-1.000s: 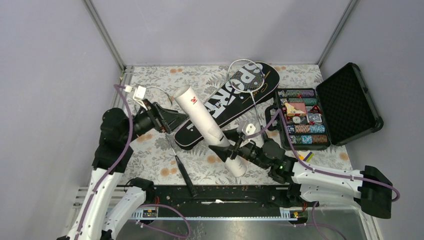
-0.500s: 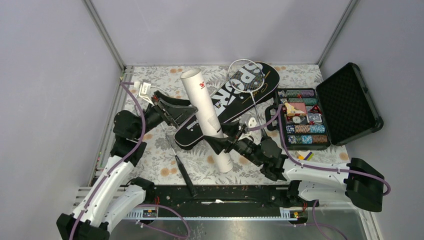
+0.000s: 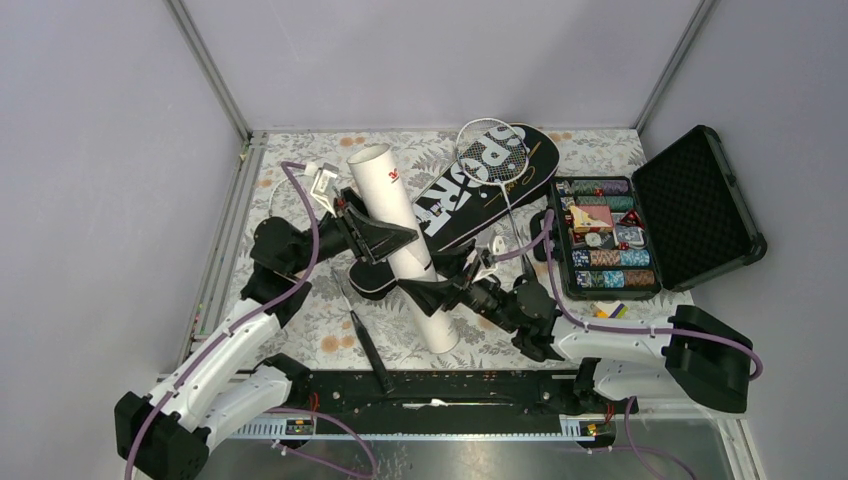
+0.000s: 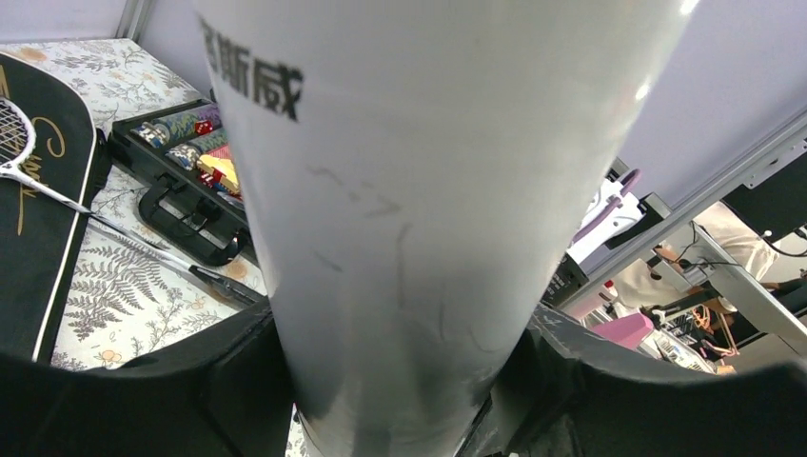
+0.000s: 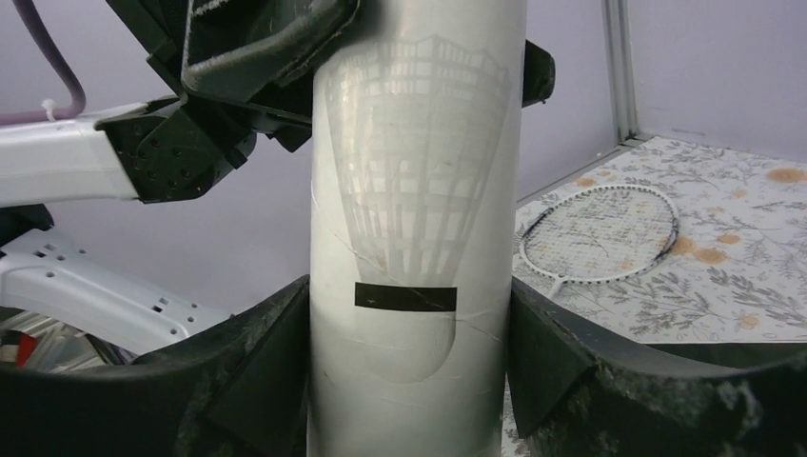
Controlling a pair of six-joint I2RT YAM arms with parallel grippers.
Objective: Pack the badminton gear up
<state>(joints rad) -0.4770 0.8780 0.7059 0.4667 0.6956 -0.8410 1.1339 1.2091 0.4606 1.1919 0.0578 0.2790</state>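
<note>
Tube: steeper than before; left end effector and right end effector both clasp it.
Risk: opposing pulls could crush it.

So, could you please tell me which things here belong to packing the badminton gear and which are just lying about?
Belongs: white cardboard tube, black SPORT bag, racket on the bag, second racket.
Lying about: open case of poker chips.

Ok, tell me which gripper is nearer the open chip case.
Right. The right gripper clamps the white tube near its lower end, just left of the chip case. The left gripper grips the same tube higher up, farther left of the case.
</note>
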